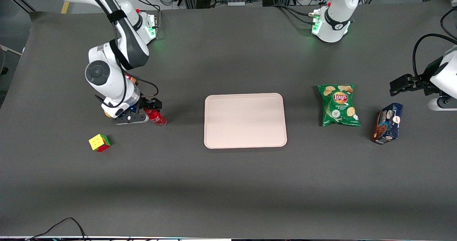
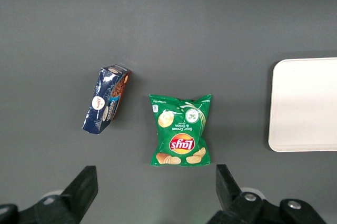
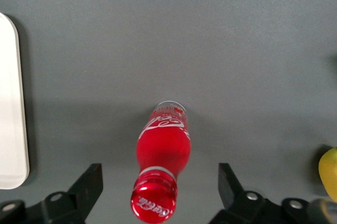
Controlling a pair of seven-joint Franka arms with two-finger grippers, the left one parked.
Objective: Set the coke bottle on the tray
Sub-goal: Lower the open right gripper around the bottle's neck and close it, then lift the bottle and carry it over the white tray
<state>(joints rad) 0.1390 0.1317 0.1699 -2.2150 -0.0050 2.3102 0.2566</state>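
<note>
Because the coke bottle (image 1: 155, 116) stood on the table mat toward the working arm's end, beside the pale tray (image 1: 245, 141) but apart from it, I had the right gripper (image 1: 137, 113) low over it in the front view, a Rubik's cube (image 1: 99, 142) lying nearer the camera. From the right wrist view, I saw the fingers (image 3: 89, 184) spread wide either side of the coke bottle (image 3: 161, 174), gripping nothing, its cap towards the camera, the tray's rim (image 3: 16, 103) nearby and a yellow lemon-like object (image 3: 329, 171) at the edge. On the left wrist view, I saw a Lay's chip bag (image 2: 181, 130) and a blue cookie box (image 2: 106, 99), lying well clear of my route.
</note>
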